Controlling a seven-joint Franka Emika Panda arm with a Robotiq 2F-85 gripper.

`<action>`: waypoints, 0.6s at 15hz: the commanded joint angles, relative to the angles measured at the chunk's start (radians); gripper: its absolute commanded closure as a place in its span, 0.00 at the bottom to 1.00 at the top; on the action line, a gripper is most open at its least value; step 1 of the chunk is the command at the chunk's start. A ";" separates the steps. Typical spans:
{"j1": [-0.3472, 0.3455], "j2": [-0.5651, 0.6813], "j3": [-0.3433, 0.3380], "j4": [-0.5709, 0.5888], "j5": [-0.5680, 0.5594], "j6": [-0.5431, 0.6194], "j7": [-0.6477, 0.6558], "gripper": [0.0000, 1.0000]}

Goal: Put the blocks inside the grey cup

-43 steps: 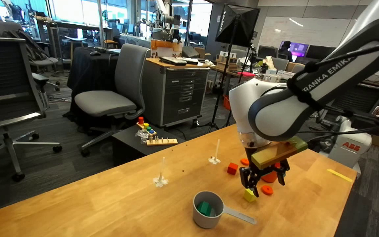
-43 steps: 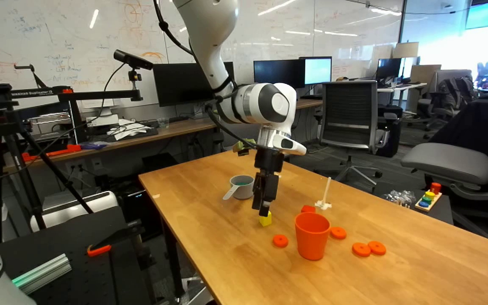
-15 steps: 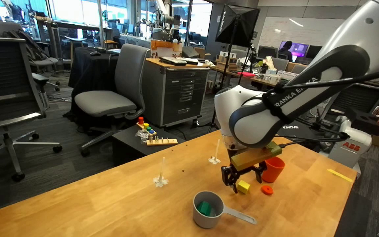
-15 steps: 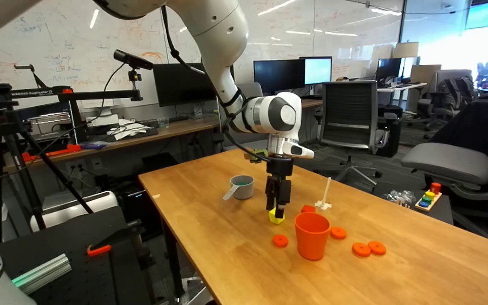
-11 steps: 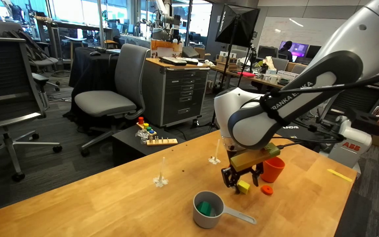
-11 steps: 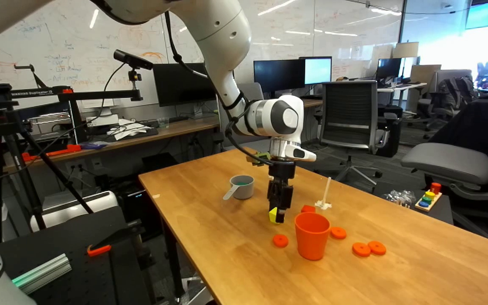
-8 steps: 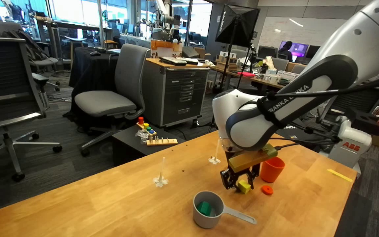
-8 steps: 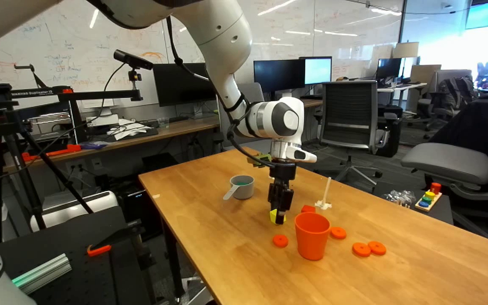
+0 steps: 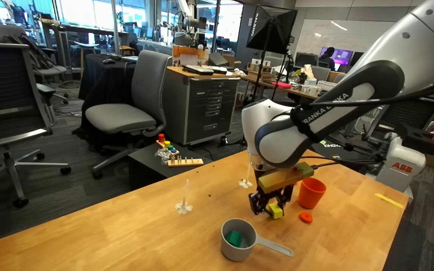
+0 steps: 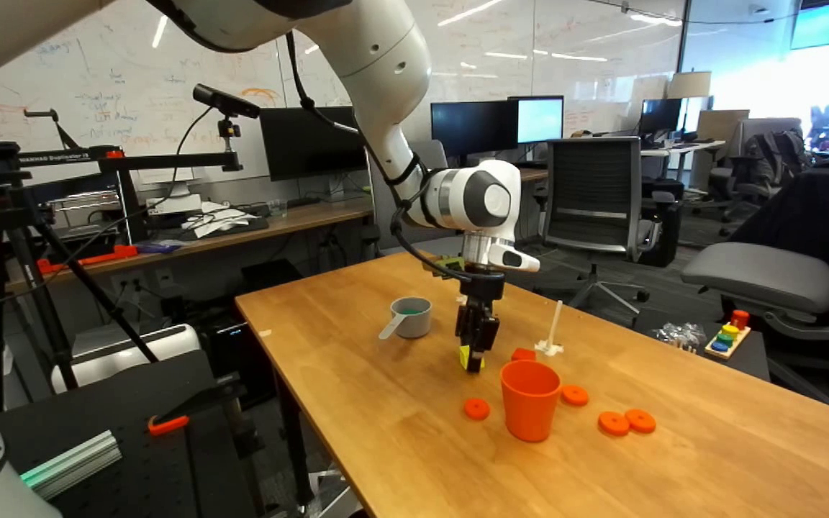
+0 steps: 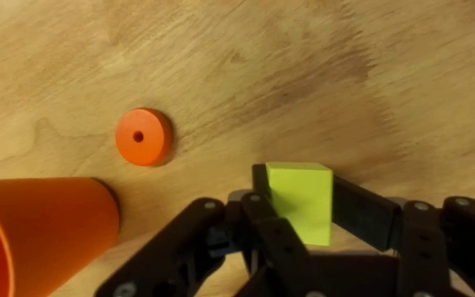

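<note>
The yellow block [image 11: 301, 202] is pinched between both fingers of my gripper [image 11: 300, 192], which is shut on it in the wrist view. In an exterior view the yellow block [image 9: 275, 210] is low over the wooden table; whether it touches the wood I cannot tell. The grey cup [image 9: 236, 253], with its side handle, stands nearer that camera, apart from my gripper [image 9: 275, 213]. Inside it lies a green block [image 9: 234, 238]. A red block [image 10: 523, 355] rests behind the orange-red cup in an exterior view.
An orange-red cup [image 10: 529, 403] stands close to the gripper. Orange discs lie around it, one disc [image 11: 144, 137] between cup and gripper, another disc [image 10: 574, 396] past the cup. Two thin upright sticks, one stick [image 9: 186, 195] and another stick [image 10: 555, 327], are taped to the table.
My gripper has moved over to the yellow block and its fingers have come together on it. Gripper and block have shifted slightly upward in the last half second. The grey cup has stayed put.
</note>
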 commanded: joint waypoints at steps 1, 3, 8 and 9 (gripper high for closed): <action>-0.005 -0.100 0.046 -0.031 0.051 -0.017 -0.062 0.88; -0.002 -0.150 0.073 -0.043 0.086 -0.021 -0.078 0.88; 0.021 -0.236 0.129 -0.057 0.151 -0.061 -0.086 0.88; 0.022 -0.242 0.141 -0.060 0.166 -0.064 -0.089 0.88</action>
